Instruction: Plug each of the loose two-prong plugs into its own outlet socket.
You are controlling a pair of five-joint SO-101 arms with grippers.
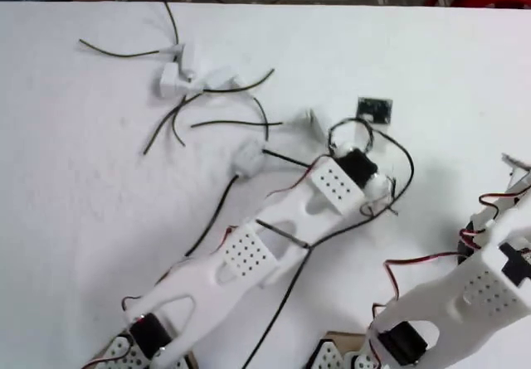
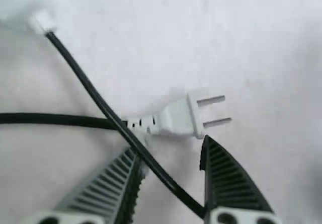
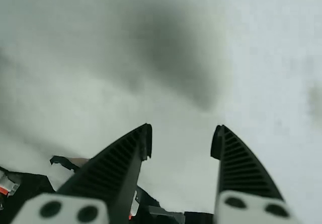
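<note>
Left gripper [image 2: 171,147] is spread and empty. The white moulded two-prong plug [image 2: 173,117] lies flat on the white table [image 2: 261,32], just past the fingertips. A loose black cord [image 2: 85,83] crosses the plug's lead and runs between the jaws.

Step looks like pickup approach. Next move: close on the plug body, not the cord.

Right gripper [image 3: 182,132] is spread over bare table.

The high view places the white blocks [image 1: 172,80], likely sockets, well apart. The left wrist view gives prong heading.

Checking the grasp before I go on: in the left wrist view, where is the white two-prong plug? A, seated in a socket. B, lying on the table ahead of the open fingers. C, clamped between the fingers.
B: the plug lies flat on the table, both prongs bare, just ahead of the left gripper, whose fingers stand apart.
</note>
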